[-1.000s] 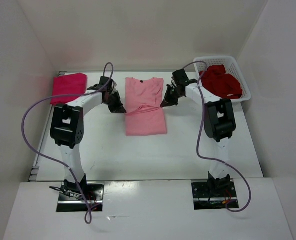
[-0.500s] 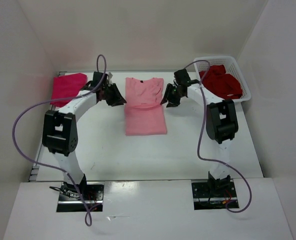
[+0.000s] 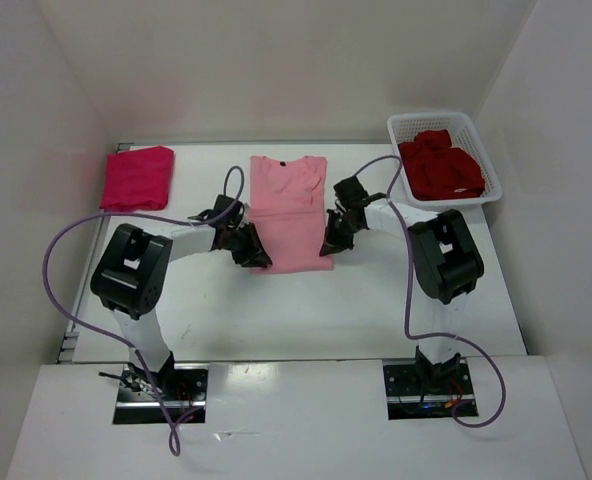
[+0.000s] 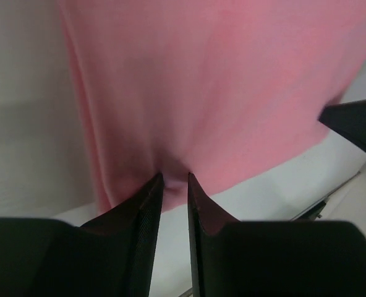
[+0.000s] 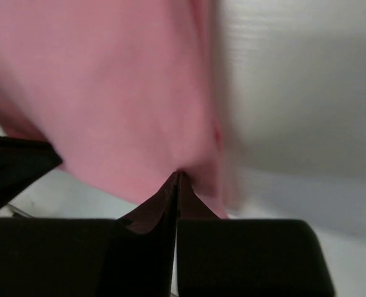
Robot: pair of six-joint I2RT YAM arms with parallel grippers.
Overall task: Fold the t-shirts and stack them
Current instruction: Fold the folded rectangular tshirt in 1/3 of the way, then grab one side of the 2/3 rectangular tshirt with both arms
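Your left fingers [image 4: 174,179], narrowly parted, and right fingers [image 5: 175,176], pinched shut, move down toward the pink shirt's [image 3: 291,210] 6 o'clock hem corners, likely for folding. Magenta shirt [image 3: 136,178] waits folded at 10 o'clock; crimson shirt [image 3: 440,168] sits in the basket [image 3: 482,150].

Top view is evenly and brightly lit from above, w/ only soft shadows cast under the arms; white walls are a bit washed out and a faint pink tint is picked up near the back. Left wrist pic is sharp-ish on the pink shirt [image 4: 220,93], fingers rendered near-black. Right wrist pic is smeared by motion blur, esp. the table [image 5: 306,80].
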